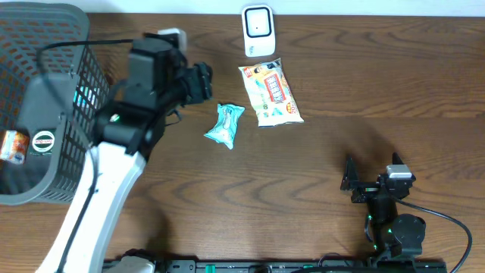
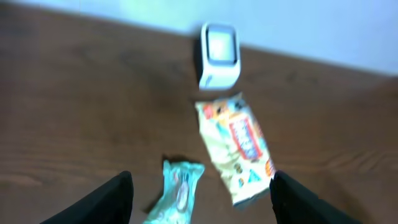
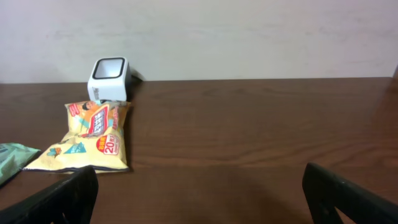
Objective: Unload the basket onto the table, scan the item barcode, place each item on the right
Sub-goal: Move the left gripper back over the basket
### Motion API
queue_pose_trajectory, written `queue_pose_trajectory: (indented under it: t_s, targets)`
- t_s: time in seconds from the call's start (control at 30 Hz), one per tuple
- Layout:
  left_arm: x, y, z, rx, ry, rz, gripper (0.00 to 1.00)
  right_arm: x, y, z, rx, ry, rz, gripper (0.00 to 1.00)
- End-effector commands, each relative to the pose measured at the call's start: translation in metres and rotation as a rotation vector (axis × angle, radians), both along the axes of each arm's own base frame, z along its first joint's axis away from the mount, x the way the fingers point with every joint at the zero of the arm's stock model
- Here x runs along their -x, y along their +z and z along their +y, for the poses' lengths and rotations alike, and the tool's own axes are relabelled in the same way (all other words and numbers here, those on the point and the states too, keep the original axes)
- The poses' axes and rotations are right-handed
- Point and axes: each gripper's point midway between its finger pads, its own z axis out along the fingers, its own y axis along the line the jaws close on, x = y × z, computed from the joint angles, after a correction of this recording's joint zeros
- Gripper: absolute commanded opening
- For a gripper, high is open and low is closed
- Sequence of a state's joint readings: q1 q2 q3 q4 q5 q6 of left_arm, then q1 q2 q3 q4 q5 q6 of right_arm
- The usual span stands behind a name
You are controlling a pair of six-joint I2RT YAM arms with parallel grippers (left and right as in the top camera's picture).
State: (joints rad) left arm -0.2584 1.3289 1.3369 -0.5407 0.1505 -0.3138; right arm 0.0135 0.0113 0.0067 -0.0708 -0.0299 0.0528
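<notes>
A small teal packet point(image 1: 225, 125) lies flat on the wooden table, with a larger yellow snack bag point(image 1: 270, 92) just right of it. The white barcode scanner point(image 1: 258, 30) stands behind both at the table's far edge. My left gripper point(image 1: 206, 82) hovers left of and above the teal packet, open and empty. In the left wrist view the teal packet point(image 2: 178, 191) lies on the table below the spread fingers point(image 2: 115, 199) of the left gripper point(image 2: 200, 190), the yellow bag point(image 2: 239, 149) and scanner point(image 2: 219, 55) beyond it. My right gripper point(image 1: 370, 168) rests open near the front right.
A grey plastic basket point(image 1: 72, 91) fills the far left and holds a few small packaged goods point(image 1: 14, 144). In the right wrist view the open right gripper point(image 3: 199, 186) faces bare wood, with the yellow bag point(image 3: 93, 137) and scanner point(image 3: 109, 78) at the left.
</notes>
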Motion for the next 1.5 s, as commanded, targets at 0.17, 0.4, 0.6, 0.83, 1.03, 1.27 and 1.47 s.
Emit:
queue_pose_trajectory:
  t_s: [0.17,0.4,0.6,0.83,1.03,1.27,1.47]
  targets:
    - [0.019,0.094,0.039,0.044,0.088,-0.284,0.74,0.0,0.0,0.003,-0.014,0.014,0.001,0.99]
    - [0.031,0.15,0.075,0.049,0.173,-0.484,0.8,0.0,0.0,0.003,-0.014,0.014,0.001,0.99]
    - [0.04,0.177,0.1,-0.049,0.212,-0.607,0.9,0.0,0.0,0.003,-0.014,0.013,0.001,0.99]
    - [0.047,0.177,0.174,-0.169,0.555,-0.592,0.94,0.0,0.0,0.003,-0.014,0.013,0.001,0.99]
    - [0.059,0.173,0.22,-0.27,0.742,-0.562,0.95,0.0,0.0,0.003,-0.014,0.013,0.001,0.99]
    - [0.059,0.14,0.264,-0.403,0.811,-0.416,0.95,0.0,0.0,0.003,-0.014,0.014,0.001,0.99]
    - [0.064,0.085,0.318,-0.448,0.917,-0.19,0.95,0.0,0.0,0.003,-0.014,0.014,0.001,0.99]
